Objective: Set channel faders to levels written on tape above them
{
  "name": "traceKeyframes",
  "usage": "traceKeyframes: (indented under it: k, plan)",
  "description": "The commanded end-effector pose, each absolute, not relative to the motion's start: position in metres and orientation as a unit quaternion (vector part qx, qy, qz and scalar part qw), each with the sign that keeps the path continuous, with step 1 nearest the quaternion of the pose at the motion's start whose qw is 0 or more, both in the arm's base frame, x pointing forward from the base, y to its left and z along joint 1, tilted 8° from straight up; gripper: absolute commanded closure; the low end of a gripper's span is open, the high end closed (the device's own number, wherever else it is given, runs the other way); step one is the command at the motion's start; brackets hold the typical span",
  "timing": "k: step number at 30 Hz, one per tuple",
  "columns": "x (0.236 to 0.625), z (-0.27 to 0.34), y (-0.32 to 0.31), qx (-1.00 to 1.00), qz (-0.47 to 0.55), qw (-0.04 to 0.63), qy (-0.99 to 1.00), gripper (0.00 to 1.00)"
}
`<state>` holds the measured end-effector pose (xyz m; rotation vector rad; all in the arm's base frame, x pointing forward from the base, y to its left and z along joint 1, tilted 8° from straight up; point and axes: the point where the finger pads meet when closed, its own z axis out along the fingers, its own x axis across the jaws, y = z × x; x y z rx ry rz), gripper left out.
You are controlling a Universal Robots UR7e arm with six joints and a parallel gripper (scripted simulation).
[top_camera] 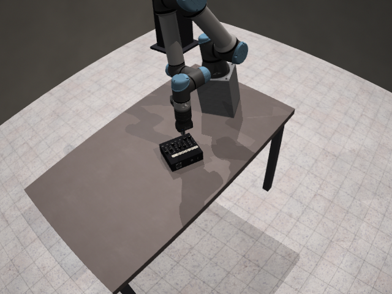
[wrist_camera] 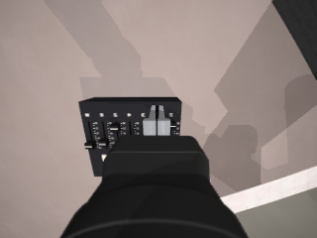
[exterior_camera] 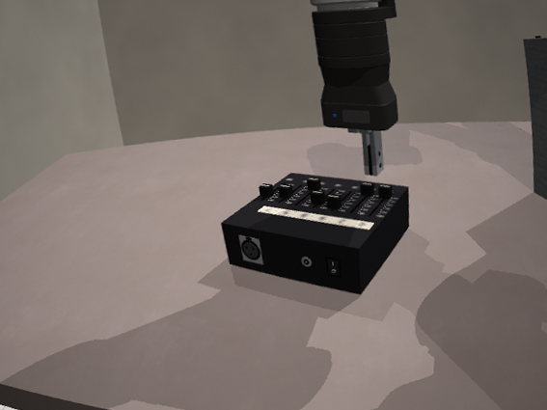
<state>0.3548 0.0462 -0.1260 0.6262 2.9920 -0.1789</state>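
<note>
the dark brown table (top_camera: 95, 190) is being crossed by broad patches of shadow, and a grey pedestal (top_camera: 221, 95) is seen standing at its far edge, well apart from the desk. nothing is being placed between the gripper (exterior_camera: 374, 170) and the faders below it; open air is all that is being seen there.

writing is being looked for: a pale tape strip (exterior_camera: 315, 218) is being shown across the desk top with faint marks on it, but they are too blurred to be read. on the front panel a round socket in a grey plate (exterior_camera: 250, 249), a small round jack (exterior_camera: 306, 261) and a rocker switch (exterior_camera: 333, 266) are being picked out, the switch's symbols too small to be made out.

the lighting desk (exterior_camera: 288, 251) is being seen near the middle of the table, a squat black box sitting flat, turned at an angle. black fader caps are being shown at differing heights along their slots, two of them (exterior_camera: 324, 198) set closer to the tape than the rest, one at the left end (exterior_camera: 265, 189) set near the tape. white scale ticks are being glimpsed beside each slot.

the jaws are being held fully pressed together with nothing between them, hanging upright just above the desk's back right part, not touching it.
</note>
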Motion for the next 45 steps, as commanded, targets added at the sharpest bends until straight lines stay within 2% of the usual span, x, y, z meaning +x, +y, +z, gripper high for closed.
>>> traceKeyframes:
  k: [1, 45]
  plan:
    - [0.3551, -0.1257, 0.0463, 0.204, -0.058, 0.040, 0.976, 1.00]
    - [0.3557, -0.1357, 0.0449, 0.204, -0.058, 0.040, 0.976, 1.00]
